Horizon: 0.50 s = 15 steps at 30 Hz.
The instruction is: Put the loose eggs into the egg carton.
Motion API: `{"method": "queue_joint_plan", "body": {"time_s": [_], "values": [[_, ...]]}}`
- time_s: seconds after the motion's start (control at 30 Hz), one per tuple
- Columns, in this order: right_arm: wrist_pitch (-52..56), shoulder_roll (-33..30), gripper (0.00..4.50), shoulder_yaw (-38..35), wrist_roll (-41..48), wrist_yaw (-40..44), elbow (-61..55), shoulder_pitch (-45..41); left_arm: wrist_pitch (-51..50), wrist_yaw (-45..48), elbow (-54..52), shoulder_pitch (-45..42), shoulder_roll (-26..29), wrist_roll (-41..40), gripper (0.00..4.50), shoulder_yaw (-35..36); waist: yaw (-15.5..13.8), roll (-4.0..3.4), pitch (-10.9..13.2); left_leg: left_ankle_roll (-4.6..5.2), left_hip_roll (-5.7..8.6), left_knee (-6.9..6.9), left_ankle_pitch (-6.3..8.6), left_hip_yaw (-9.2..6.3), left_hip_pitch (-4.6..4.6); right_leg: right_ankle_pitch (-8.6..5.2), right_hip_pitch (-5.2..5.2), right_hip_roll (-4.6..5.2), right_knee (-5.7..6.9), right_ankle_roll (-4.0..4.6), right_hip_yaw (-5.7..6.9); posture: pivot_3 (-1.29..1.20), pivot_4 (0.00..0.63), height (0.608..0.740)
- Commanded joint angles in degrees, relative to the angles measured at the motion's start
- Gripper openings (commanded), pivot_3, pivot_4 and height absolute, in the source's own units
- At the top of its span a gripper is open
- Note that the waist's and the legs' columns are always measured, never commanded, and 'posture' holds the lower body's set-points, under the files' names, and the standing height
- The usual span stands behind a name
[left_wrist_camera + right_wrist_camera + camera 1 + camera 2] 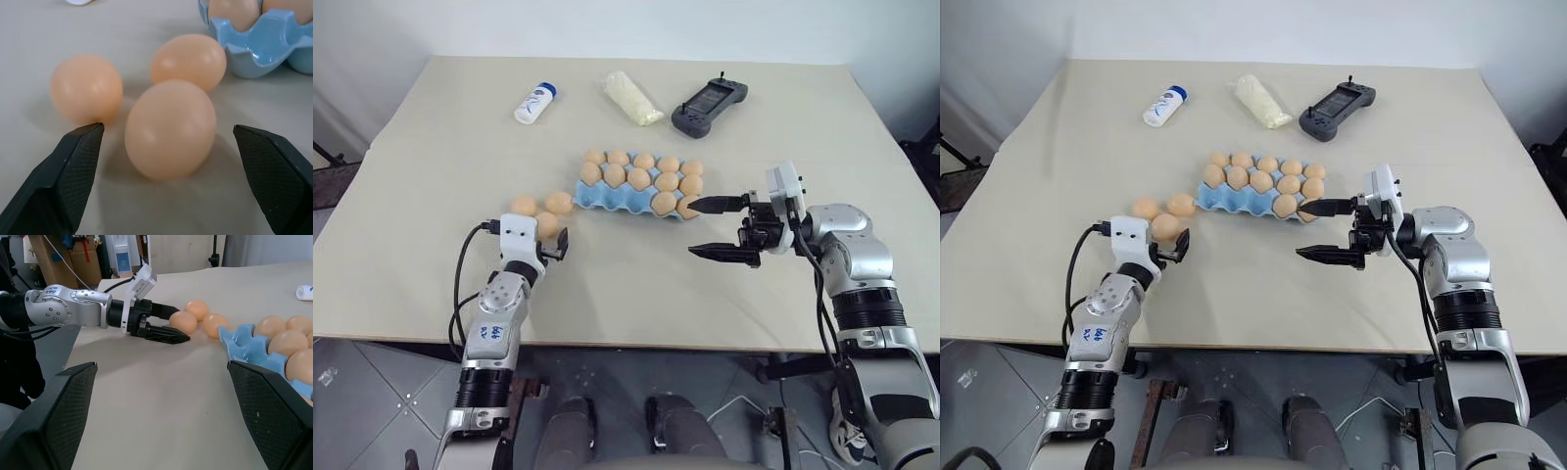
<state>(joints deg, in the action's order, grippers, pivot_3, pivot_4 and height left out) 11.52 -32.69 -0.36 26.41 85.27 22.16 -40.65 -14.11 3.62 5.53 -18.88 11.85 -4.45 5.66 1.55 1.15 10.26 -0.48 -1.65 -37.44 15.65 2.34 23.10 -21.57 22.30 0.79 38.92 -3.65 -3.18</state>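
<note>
A beige surface (431, 294) stands before a plain white wall (607, 24), grey tiled floor (372, 382) beneath; cardboard boxes (73, 259) sit stacked at the room's edge.

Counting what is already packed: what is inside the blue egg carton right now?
The egg carton holds twelve pale orange eggs across its back and middle cups and the right end of the front row; front-row cups toward the left look empty. Cup bottoms under the eggs are hidden.

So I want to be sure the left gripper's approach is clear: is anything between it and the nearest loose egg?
Nothing visible is. The left gripper is open with the nearest egg straight ahead between its fingers. The two other loose eggs lie beyond it, short of the egg carton.
</note>
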Motion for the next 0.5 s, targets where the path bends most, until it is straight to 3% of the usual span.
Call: {"method": "queue_joint_plan", "body": {"time_s": [0.03, 0.13, 0.17, 0.23, 0.43, 0.5], "values": [[0.0, -0.2, 4.46, -0.6, 0.4, -0.3, -2.0, 0.1, 3.3, 0.7, 3.1, -2.6, 0.5, 0.7, 4.50, 0.1, 0.0, 0.00, 0.0, 0.00, 0.00, -0.01, -0.01, 0.00, 0.00, 0.00, 0.00, 0.00, 0.01, 0.00, 0.01, 0.00, 0.150, 0.740], [0.0, -0.2, 4.46, -0.5, 0.2, -0.5, -2.0, 0.2, 5.0, 1.0, 6.2, -4.2, 0.4, 0.9, 4.50, 0.1, 0.0, 0.00, 0.0, 0.00, 0.00, -0.03, -0.01, 0.00, 0.00, 0.01, 0.00, 0.00, 0.03, -0.01, 0.00, 0.00, 0.150, 0.740], [0.0, -0.2, 4.49, -0.5, 0.2, -0.6, -2.1, 0.2, 5.7, 1.1, 7.1, -4.7, 0.4, 1.2, 4.31, -0.1, 0.0, 0.00, 0.0, 0.00, 0.00, -0.03, -0.01, 0.00, 0.00, 0.02, 0.00, 0.00, 0.03, -0.01, 0.00, 0.00, 0.150, 0.740], [0.0, -0.2, 4.50, -0.5, 0.1, -0.9, -2.2, 0.3, 6.4, 1.4, 8.0, -5.0, 0.2, 1.2, 3.92, -0.3, 0.0, 0.00, 0.0, 0.00, 0.00, -0.03, -0.01, 0.00, 0.00, 0.02, 0.00, 0.00, 0.03, -0.01, 0.00, 0.00, 0.150, 0.740], [0.0, -0.4, 4.50, -0.7, 0.0, -1.5, -2.9, 0.9, 5.5, 1.9, 5.7, -3.5, -0.6, 1.3, 2.06, -1.3, 0.0, 0.00, 0.0, 0.00, 0.00, -0.03, -0.02, 0.00, 0.00, 0.02, 0.00, 0.01, 0.03, -0.01, 0.00, 0.00, 0.150, 0.740], [0.0, -0.4, 4.50, -0.8, 0.0, -1.7, -3.1, 1.1, 4.7, 2.0, 3.5, -2.3, -0.8, 1.4, 1.81, -1.8, 0.0, 0.00, 0.0, 0.00, 0.00, -0.04, -0.02, 0.00, 0.00, 0.02, -0.01, 0.02, 0.03, -0.02, 0.00, 0.00, 0.150, 0.740]]}}
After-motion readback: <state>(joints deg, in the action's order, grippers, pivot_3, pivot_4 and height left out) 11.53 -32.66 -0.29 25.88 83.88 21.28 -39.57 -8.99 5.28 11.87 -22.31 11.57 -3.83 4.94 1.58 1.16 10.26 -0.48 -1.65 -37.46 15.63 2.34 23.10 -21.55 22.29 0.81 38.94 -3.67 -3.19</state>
